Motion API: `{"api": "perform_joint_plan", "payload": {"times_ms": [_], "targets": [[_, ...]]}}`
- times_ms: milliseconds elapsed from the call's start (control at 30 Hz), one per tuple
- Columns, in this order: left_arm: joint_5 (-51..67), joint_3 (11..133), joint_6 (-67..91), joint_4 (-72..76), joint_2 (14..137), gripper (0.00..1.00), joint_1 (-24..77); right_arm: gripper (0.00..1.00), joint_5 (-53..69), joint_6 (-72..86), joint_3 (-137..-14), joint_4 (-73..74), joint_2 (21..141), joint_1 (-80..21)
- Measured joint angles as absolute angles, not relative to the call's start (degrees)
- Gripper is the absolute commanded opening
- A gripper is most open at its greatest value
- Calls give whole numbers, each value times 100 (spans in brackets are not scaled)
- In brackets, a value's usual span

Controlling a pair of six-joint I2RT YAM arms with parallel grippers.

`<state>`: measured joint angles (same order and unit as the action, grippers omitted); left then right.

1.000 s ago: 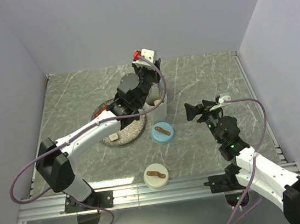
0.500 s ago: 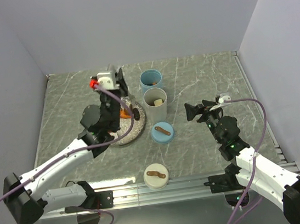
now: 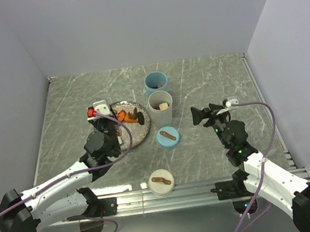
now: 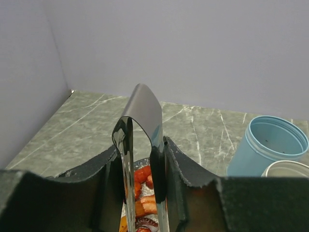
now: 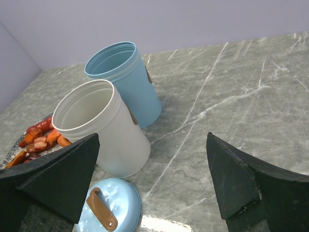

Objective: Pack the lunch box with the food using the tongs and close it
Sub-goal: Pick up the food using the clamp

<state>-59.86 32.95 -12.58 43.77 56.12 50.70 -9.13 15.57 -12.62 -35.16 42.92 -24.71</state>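
Marble table (image 3: 208, 86), gripped tongs (image 4: 142, 108) back over plate (image 3: 138, 133)

The slim grey tongs (image 4: 142, 108) stand with their joined bend up, both arms pinched in the left gripper (image 4: 144, 178). Orange, red and dark food (image 3: 123, 116) lies heaped on the plate (image 3: 141, 134). One pale piece sits in the open white cup (image 3: 155, 115).

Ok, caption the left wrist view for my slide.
Left gripper clamps the tongs above orange food pieces; blue cup stands at right.
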Motion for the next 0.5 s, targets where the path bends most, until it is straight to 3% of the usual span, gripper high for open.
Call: {"api": "perform_joint_plan", "payload": {"times_ms": [500], "targets": [[-6440, 2663, -1087, 4674, 5537, 43, 5070, 98, -910, 1557, -1262, -3516, 4300, -2471]]}}
